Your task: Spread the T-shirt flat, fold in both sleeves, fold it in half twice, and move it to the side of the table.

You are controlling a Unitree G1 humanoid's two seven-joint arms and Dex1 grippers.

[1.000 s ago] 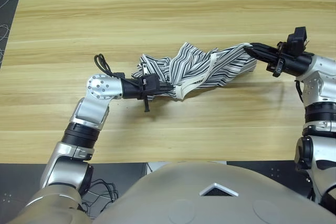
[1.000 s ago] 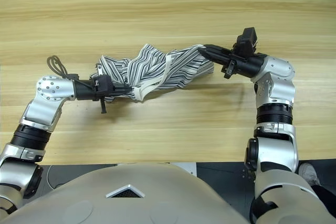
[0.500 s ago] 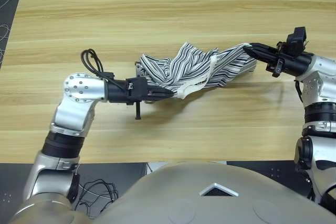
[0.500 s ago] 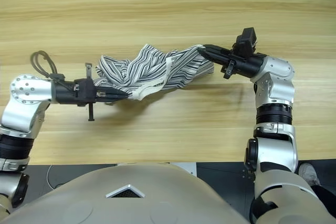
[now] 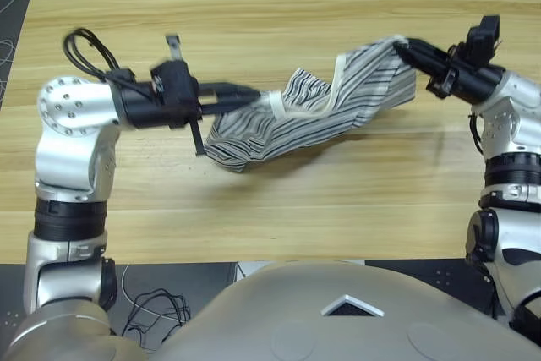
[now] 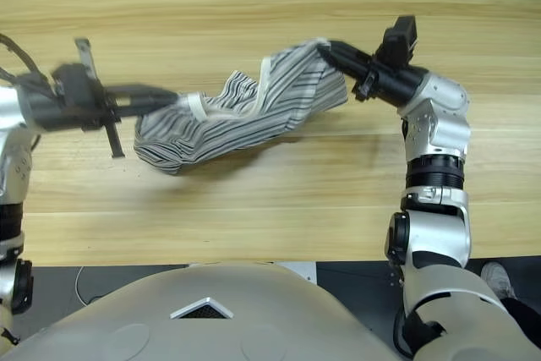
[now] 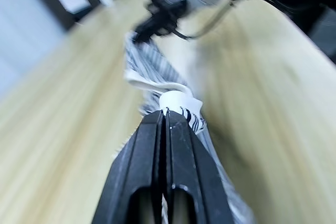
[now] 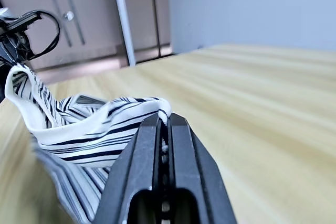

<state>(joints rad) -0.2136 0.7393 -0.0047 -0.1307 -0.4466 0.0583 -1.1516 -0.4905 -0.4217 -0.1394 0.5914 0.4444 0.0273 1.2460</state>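
**Striped T-shirt strung between two clamped grippers**

The T-shirt (image 5: 313, 120) has narrow black and white stripes, with a plain white band (image 5: 334, 90) of trim looping across its upper side. It is not flat. It is bunched into a thick, twisted roll with many creases, stretched between the two grippers over the wooden table (image 5: 254, 6).

The left gripper (image 5: 258, 95) has its two black fingers pressed together on the near end of the shirt. In its wrist view a small fold of white trim and striped cloth sticks out just past the fingertips, pinched between them. From that grip the heaviest part of the cloth sags below and just beside the fingers in a rounded pouch. Whether this lowest fold touches the table cannot be told.

The right gripper (image 5: 401, 46) is likewise closed on the shirt's opposite end. A white-edged striped corner is caught between its fingertips, and the cloth falls away from them toward the left gripper. That end sits slightly lower and farther across the table than the end at the left gripper, so the roll runs at a slant from right gripper to left.

No print or label on the cloth is clear enough to read.
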